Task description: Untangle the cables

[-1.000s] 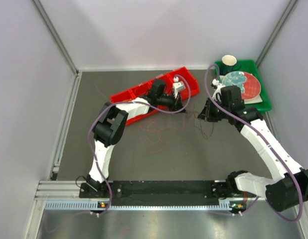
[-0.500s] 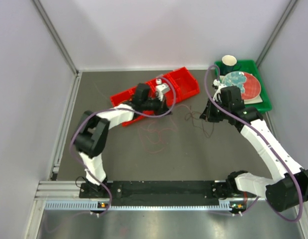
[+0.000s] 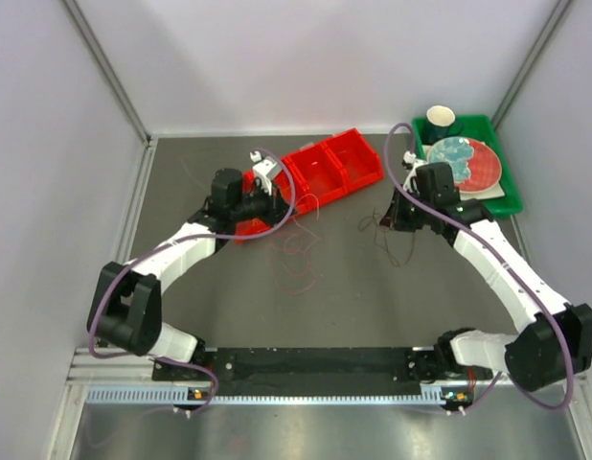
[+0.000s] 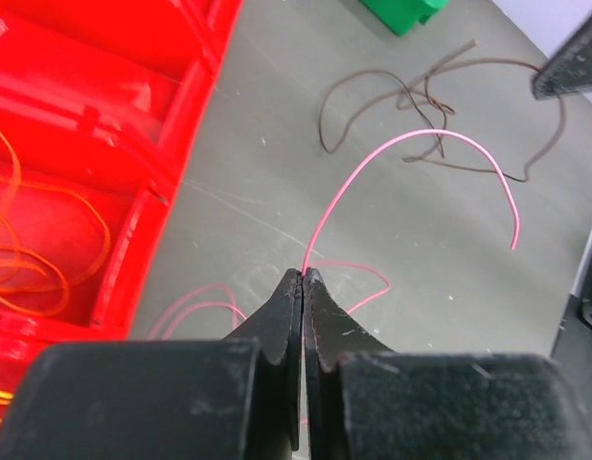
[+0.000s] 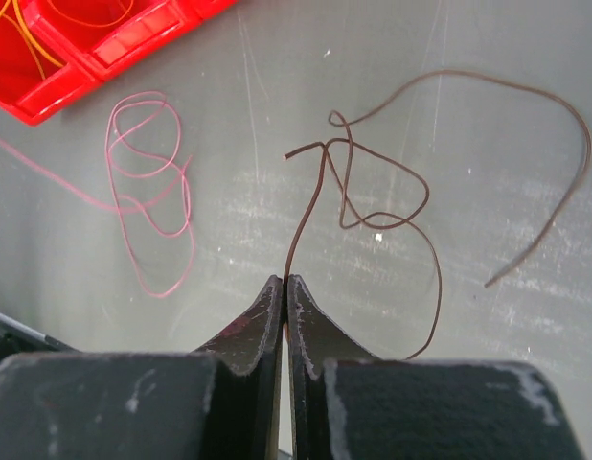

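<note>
Jaws of the left gripper now pinch a pink cable, the arm having swung from the right end of the red bin toward the left edge of the table. The right gripper stays clamped on a brown cable near the green tray. In the bin lie orange cables.

I am pinching the dark brown cable between the closed tips of my right gripper. It is running away from me and curling into crossed loops on the grey table. Left of it, apart, a pink cable is lying in loose loops, near a red bin that is holding orange strands.
</note>
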